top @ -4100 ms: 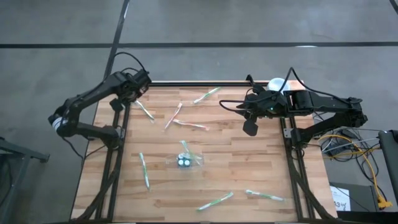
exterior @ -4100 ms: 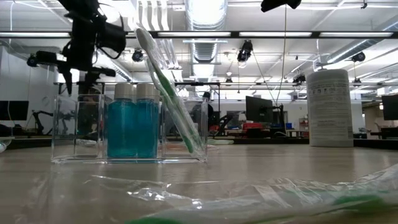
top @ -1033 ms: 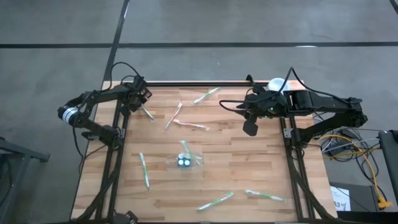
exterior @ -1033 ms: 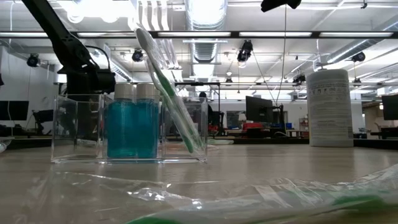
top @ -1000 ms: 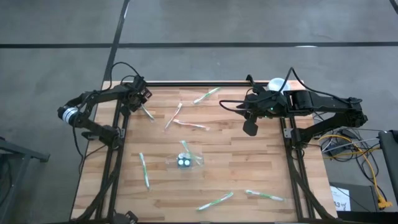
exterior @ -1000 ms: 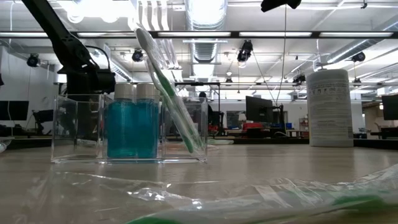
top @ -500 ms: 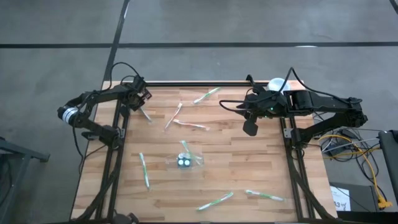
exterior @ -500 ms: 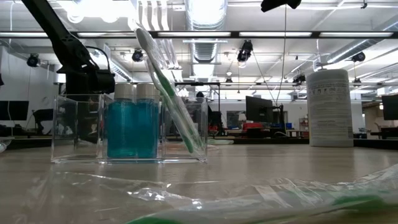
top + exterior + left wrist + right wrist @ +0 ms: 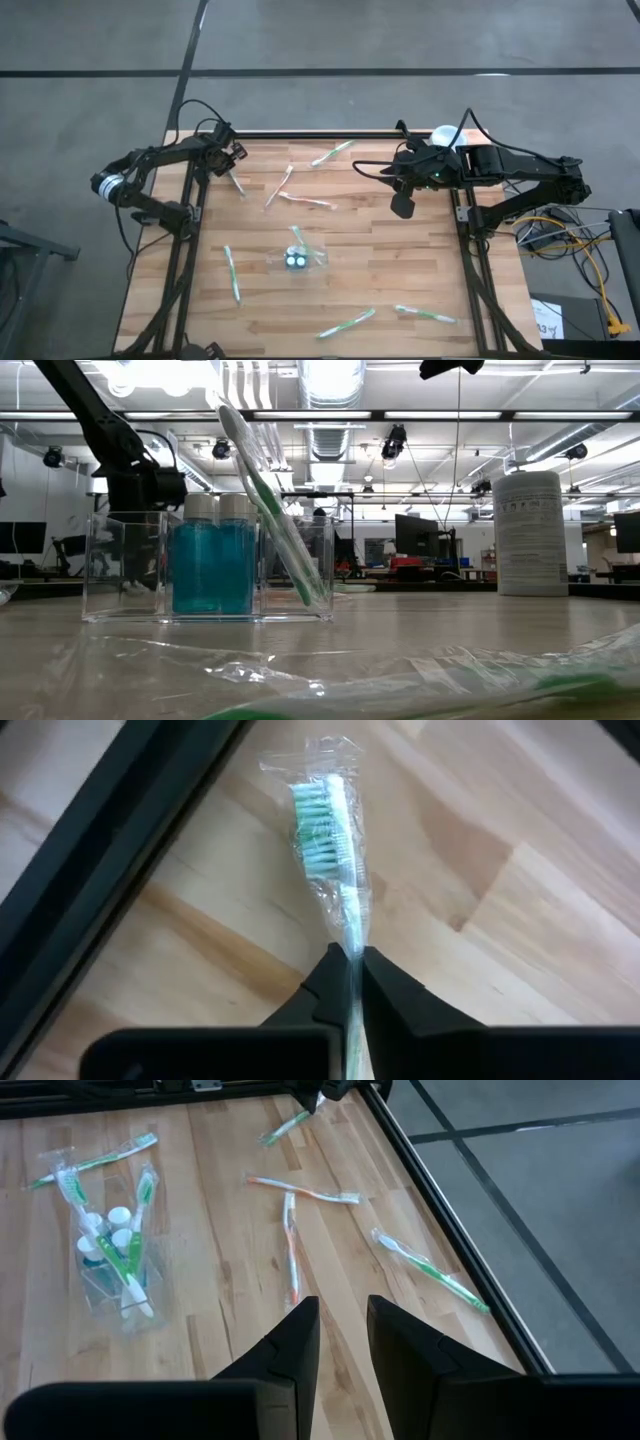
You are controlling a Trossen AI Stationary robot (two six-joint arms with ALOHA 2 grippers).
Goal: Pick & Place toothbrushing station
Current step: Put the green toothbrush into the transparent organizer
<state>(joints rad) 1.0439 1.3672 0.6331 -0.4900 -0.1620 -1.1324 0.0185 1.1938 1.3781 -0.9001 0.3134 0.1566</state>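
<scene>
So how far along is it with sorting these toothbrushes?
Early on. Two toothbrushes already lean in the clear organizer beside two blue bottles. The left pincer is shut on a wrapped toothbrush at the table's far left edge. The right pincer waits, empty. Several more toothbrushes lie scattered on the table.

Clear organizer (image 9: 140,570), two blue bottles (image 9: 215,560), green toothbrushes (image 9: 270,500) leaning inside, white canister (image 9: 531,532)

Two dark jointed arms (image 9: 150,160), black cables, matte black pincers.
</scene>
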